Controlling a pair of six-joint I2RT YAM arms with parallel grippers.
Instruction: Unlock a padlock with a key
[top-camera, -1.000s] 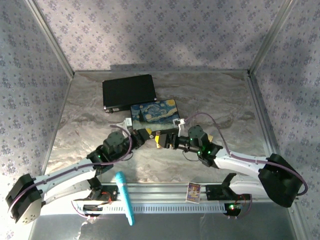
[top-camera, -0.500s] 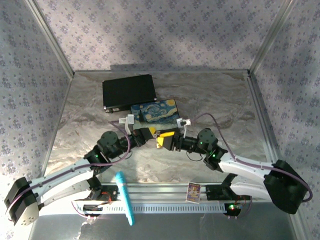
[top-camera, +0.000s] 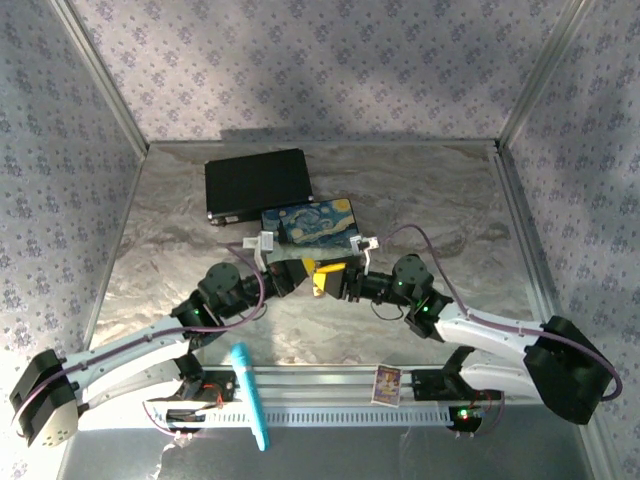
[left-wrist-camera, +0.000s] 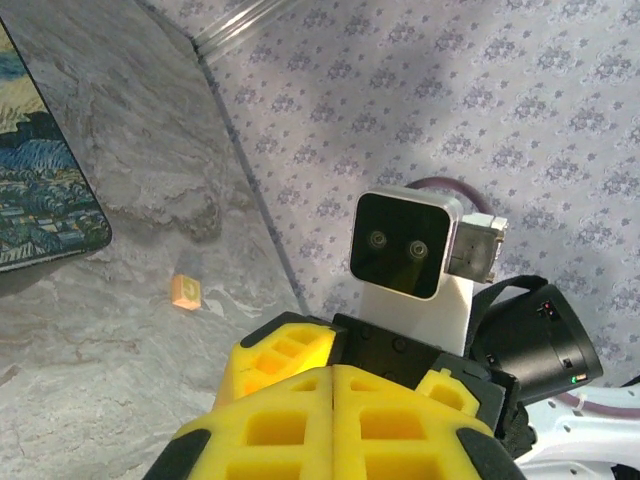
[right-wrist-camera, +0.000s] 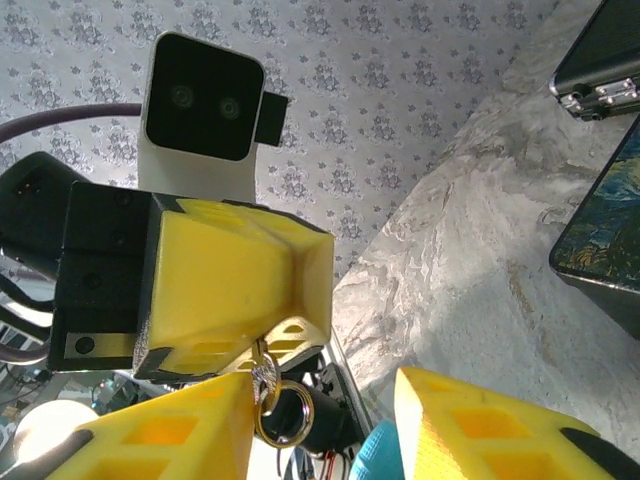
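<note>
**Item: key (right-wrist-camera: 265, 375).** Tiny silvery bit w/ gold-rimmed ring (right-wrist-camera: 279, 418) hanging under it. Held mid-air over the bench (top-camera: 440, 200), just in front of painted box (top-camera: 310, 224).
**L hand (left-wrist-camera: 332, 400):** yellow pads pressed together, pinching key at their tips.
**R hand (right-wrist-camera: 320, 410):** fingers spread, ring between them, not yet gripped, just beside one finger, tip-to-tip w/ L hand.
**Step (est.):** key presented hand to hand; insertion not begun.
**Next needs:** R hand centred on ring/key before closing; tiny part, slip or twist likely.
**Around:** black case (top-camera: 257, 182) behind box; tan cube (left-wrist-camera: 185, 291) right of box, nearer the front; teal pen (top-camera: 250, 395) and card (top-camera: 387, 383) by arm bases, well apart.
**Obstruction:** box edge close behind both hands.
</note>
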